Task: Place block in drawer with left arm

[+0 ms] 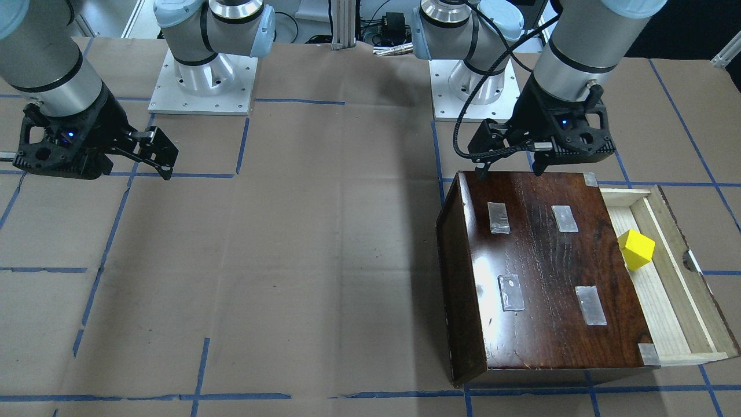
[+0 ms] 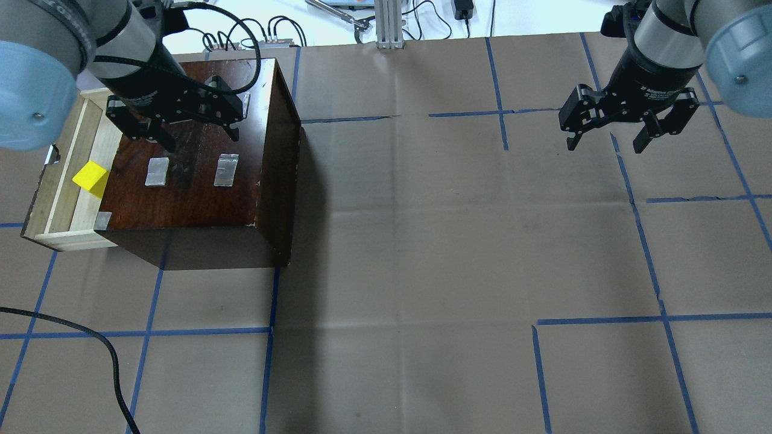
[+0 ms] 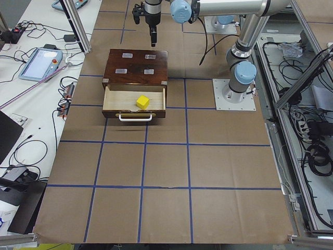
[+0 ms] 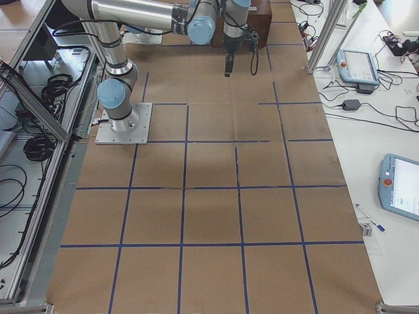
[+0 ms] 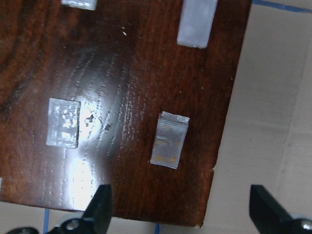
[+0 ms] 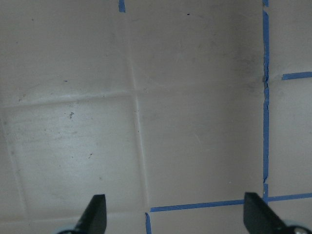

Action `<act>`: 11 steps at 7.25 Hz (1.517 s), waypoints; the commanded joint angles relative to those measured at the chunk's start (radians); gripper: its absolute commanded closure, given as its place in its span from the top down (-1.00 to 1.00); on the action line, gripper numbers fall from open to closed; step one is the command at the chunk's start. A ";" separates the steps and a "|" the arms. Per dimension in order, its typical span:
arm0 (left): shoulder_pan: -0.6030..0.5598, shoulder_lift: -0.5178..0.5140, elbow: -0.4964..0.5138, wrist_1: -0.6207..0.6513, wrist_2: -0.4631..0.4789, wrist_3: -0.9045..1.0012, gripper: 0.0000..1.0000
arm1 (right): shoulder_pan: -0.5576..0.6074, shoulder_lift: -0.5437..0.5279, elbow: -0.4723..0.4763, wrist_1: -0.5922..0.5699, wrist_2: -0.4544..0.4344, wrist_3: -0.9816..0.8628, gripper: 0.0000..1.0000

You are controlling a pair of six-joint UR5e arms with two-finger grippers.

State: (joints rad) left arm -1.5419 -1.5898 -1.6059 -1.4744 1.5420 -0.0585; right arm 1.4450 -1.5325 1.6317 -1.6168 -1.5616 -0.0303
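The yellow block (image 1: 635,249) lies tilted inside the open drawer (image 1: 660,301), which is pulled out of the dark brown cabinet (image 1: 538,272). The block also shows in the overhead view (image 2: 90,178) and the exterior left view (image 3: 142,101). My left gripper (image 2: 202,140) is open and empty. It hovers above the cabinet's top near its back edge, away from the block. Its wrist view shows the cabinet top (image 5: 122,97) between the spread fingertips (image 5: 100,207). My right gripper (image 2: 604,144) is open and empty over bare table far to the other side.
Grey tape patches (image 1: 564,218) are stuck on the cabinet top. Brown paper with blue tape lines (image 2: 386,325) covers the table. A black cable (image 2: 90,343) loops beside my left gripper. The arm bases (image 1: 202,81) stand at the robot's edge.
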 commanded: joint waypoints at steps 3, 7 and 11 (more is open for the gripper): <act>-0.026 0.022 -0.028 -0.001 0.047 0.075 0.98 | 0.000 0.000 0.000 0.000 0.000 0.000 1.00; -0.026 0.022 -0.026 0.000 0.047 0.075 0.98 | 0.000 0.000 -0.001 0.000 0.000 0.000 1.00; -0.026 0.019 -0.026 0.002 0.044 0.075 0.98 | 0.000 0.000 -0.001 0.000 0.000 0.000 1.00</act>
